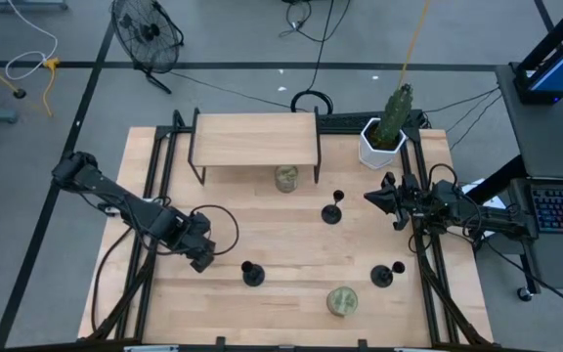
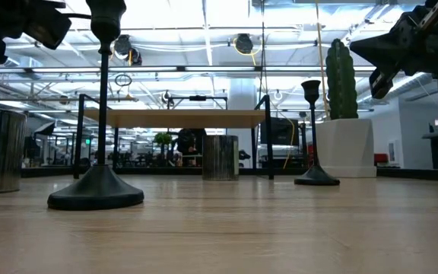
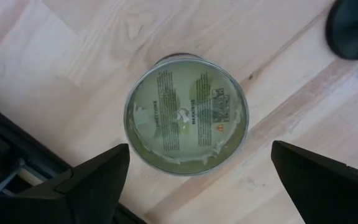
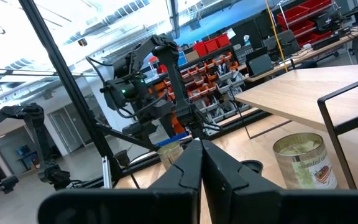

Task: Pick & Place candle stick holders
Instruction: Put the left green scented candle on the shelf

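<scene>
Three black candle stick holders stand upright on their round bases on the wooden table: one mid-table (image 1: 332,210), one near the front centre (image 1: 252,272), one front right (image 1: 384,274). My left gripper (image 1: 201,256) points straight down at the table's left, open. Its fingers stand above and to either side of a greenish-gold tin (image 3: 186,115) without touching it. The base of a holder (image 3: 356,28) shows beside that tin. My right gripper (image 1: 371,198) hangs shut above the table's right side and points toward the left.
A wooden shelf on black legs (image 1: 255,140) stands at the back, with a tin (image 1: 286,177) under its front edge. Another tin (image 1: 341,301) sits near the front edge. A cactus in a white pot (image 1: 387,132) is at the back right. Black frame rails (image 1: 154,186) run along both sides.
</scene>
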Motion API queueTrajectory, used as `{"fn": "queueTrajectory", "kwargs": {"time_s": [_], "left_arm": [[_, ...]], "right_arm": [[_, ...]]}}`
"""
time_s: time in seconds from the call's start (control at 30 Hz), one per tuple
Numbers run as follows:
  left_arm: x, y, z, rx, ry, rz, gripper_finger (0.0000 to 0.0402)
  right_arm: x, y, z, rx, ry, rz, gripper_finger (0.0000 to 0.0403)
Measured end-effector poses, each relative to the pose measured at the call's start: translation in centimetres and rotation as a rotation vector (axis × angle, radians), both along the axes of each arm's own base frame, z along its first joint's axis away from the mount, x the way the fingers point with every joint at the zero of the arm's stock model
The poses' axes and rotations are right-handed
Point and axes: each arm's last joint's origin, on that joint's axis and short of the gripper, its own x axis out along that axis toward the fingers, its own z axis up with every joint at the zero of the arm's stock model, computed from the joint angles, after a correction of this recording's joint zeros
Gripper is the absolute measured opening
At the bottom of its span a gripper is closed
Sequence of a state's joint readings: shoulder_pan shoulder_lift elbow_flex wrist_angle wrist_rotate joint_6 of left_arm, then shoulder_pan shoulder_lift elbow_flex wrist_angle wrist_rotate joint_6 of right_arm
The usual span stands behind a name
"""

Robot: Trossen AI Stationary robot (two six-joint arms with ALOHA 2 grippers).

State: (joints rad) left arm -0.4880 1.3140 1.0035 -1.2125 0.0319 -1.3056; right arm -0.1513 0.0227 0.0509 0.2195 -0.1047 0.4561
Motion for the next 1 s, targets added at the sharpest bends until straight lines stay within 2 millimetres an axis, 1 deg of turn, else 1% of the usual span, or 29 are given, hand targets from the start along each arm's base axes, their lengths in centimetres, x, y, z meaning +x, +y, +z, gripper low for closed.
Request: {"fn": "queueTrajectory", "kwargs": {"time_s": [0.43, 0.63, 0.73, 0.83, 1.0], "left_arm": [[0.0, -0.1, 0.0, 0.016, -0.017, -0.028, 0.04], [0.1, -0.1, 0.0, 0.027, -0.025, -0.024, 0.04], [0.0, -0.1, 0.0, 0.038, -0.026, 0.026, 0.04], [-0.5, -0.4, 0.0, 0.056, -0.002, 0.098, 0.04], [-1.0, -2.2, 0.0, 0.01, -0.028, 0.185, 0.04]], "right_arm": [[0.0, 0.0, 0.0, 0.0, -0.001, 0.0, 0.0002], [0.0, 0.0, 0.0, 0.028, -0.002, 0.006, 0.0002], [0.0, 0.0, 0.0, 0.032, -0.002, 0.006, 0.0002], [0.0, 0.0, 0.0, 0.031, -0.002, 0.006, 0.0002], [0.0, 0.0, 0.0, 0.03, -0.002, 0.006, 0.0002]]}}
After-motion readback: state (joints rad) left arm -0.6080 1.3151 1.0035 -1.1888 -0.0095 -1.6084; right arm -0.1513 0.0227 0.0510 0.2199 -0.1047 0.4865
